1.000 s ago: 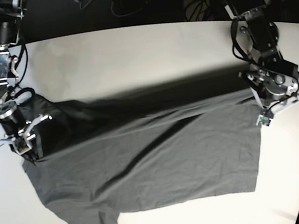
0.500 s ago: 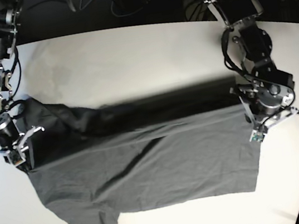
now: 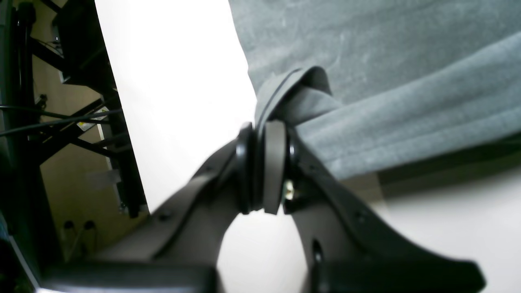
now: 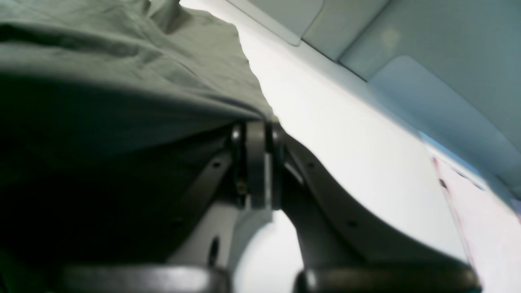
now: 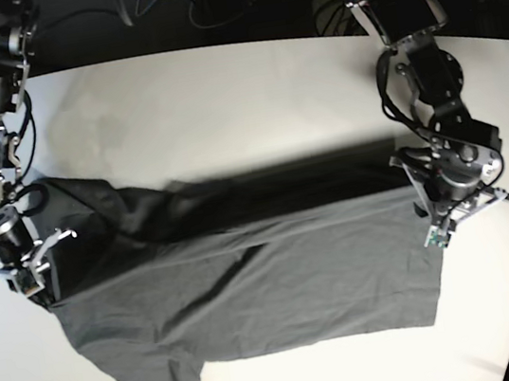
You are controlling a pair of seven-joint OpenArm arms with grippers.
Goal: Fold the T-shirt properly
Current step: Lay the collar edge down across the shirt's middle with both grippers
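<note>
White table point(image 5: 222, 99), T-shirt point(image 5: 251, 296) pinched by left pincer point(image 3: 264, 134) and right pincer point(image 4: 256, 130) (opposite edges)

I read the T-shirt point(image 5: 251, 296) as plain dark charcoal grey, no print; in the left wrist view the T-shirt point(image 3: 386, 81) renders lighter blue-grey. The table point(image 5: 222, 99) is plain white. Both arms are black with silver metal parts. I note the left gripper point(image 3: 262, 162) has black fingers with a grey pad; the right gripper point(image 4: 256, 162) matches.
</note>
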